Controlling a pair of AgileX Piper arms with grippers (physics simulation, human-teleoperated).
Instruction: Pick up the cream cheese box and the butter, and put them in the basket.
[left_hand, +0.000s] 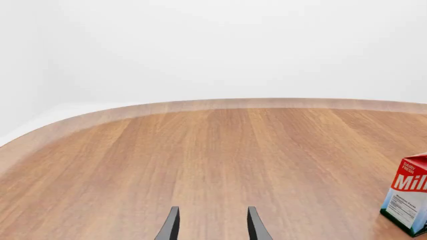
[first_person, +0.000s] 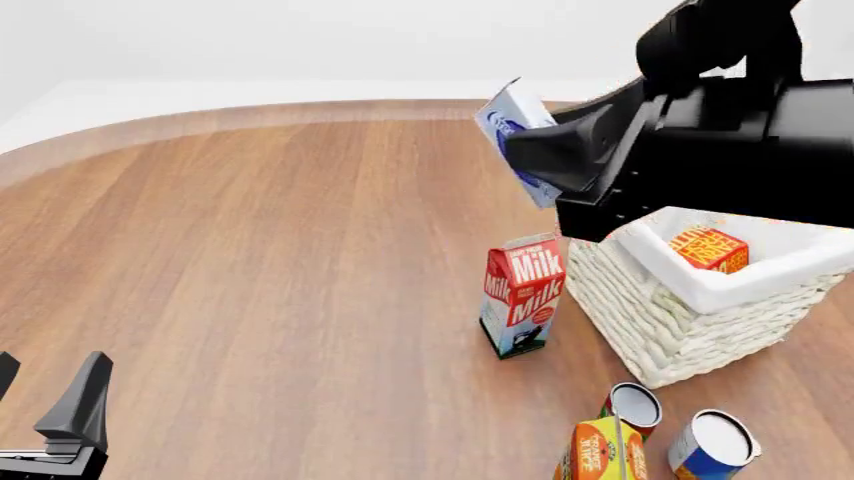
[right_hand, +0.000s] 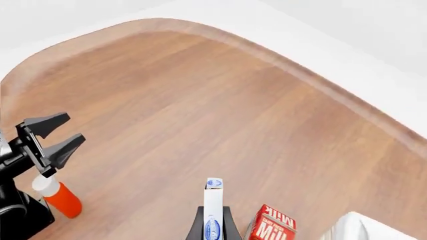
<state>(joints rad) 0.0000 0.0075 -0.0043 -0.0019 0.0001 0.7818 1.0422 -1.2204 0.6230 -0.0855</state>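
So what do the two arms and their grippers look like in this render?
Both are plain black with no markings, cables or sleeves visible. The right arm is built from bulky, blocky housings with a rounded joint on top, glossy in places. The left gripper has flat, wedge-shaped jaws tapering toward their tips on a dark base; the right gripper looks alike.

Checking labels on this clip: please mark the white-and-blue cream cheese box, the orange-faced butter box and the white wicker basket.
white-and-blue cream cheese box (first_person: 513, 125): front view, its pale broad face above the gripper.
orange-faced butter box (first_person: 709, 249): front view, its lettered top face, inside the basket.
white wicker basket (first_person: 638, 300): front view, its woven near wall.
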